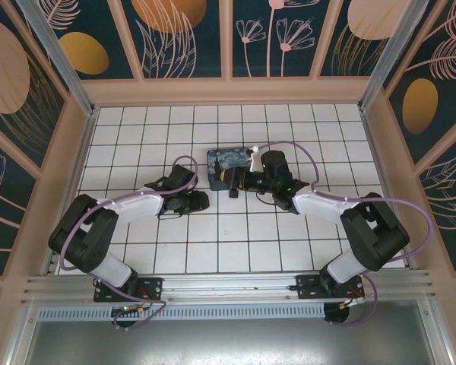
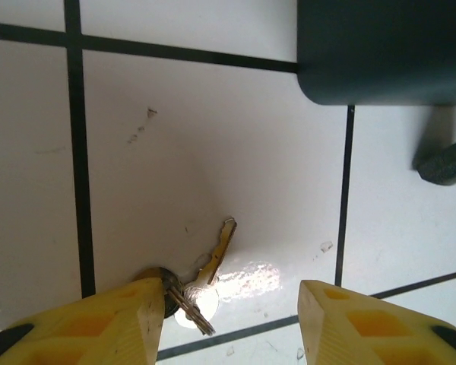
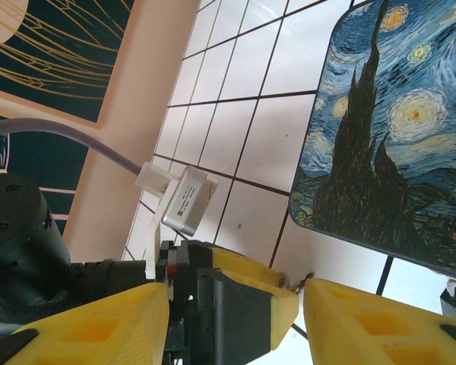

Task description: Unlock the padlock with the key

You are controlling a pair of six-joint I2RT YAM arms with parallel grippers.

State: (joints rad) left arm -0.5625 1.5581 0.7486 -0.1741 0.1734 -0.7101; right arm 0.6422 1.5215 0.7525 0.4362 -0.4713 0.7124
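While I look down from the top camera, my left end effector (image 1: 202,202) sits low over the white tiled desk (image 1: 289,251), just left of the blue painted box (image 1: 224,163); my right end effector (image 1: 234,185) reaches in from the other side, its tip above the box's top; the two tips are near each other but apart; the key is too small for me to pick out from up here.

Through my left wrist camera, my yellow fingers (image 2: 114,319) stand apart with nothing clamped between them, so that end effector is open; the key (image 2: 219,251) lies flat on a tile in the gap, nearer the left finger, its blade pointing away from me; its head joins a small ring with a second key (image 2: 191,306), and that ring runs under the left fingertip; whether they touch I cannot tell; a dark rounded corner (image 2: 380,49) fills the upper right.

Through my right wrist camera, my other pair of yellow fingers (image 3: 365,327) also stands apart, open, gripping nothing; beyond the gap I see my left end effector with its silver camera block (image 3: 186,201) and grey cable (image 3: 61,137); the box lies to the upper right, flat on the tiles.
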